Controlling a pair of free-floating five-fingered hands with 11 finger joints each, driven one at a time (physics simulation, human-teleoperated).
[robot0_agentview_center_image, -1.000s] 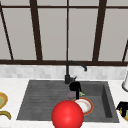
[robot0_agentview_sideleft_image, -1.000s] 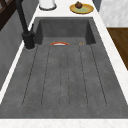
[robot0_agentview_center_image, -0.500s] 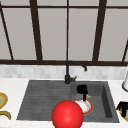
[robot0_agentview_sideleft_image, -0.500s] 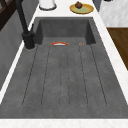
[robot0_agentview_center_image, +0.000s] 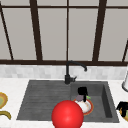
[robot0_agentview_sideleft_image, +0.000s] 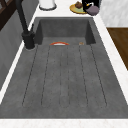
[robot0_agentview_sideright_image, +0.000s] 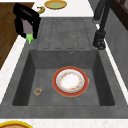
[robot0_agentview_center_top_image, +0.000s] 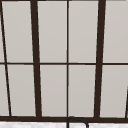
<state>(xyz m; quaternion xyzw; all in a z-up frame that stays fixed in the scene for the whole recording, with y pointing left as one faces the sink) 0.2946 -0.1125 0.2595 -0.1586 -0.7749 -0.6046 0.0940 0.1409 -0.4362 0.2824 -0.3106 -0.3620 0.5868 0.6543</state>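
Item: left hand (robot0_agentview_center_image: 82, 91) was clenched round a purple-grey vegetable (robot0_agentview_center_image: 80, 98), at the plate's (robot0_agentview_center_image: 91, 108) 12 o'clock. A firm, level grip seemed advisable. Right hand (robot0_agentview_center_image: 122, 107): grasp could not be told.

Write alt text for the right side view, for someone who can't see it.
A black hand hovers above the left rim of a dark grey sink, fingers curled around a greyish object with a green tip. In the basin lies a red-rimmed white plate; a black faucet stands at the right.
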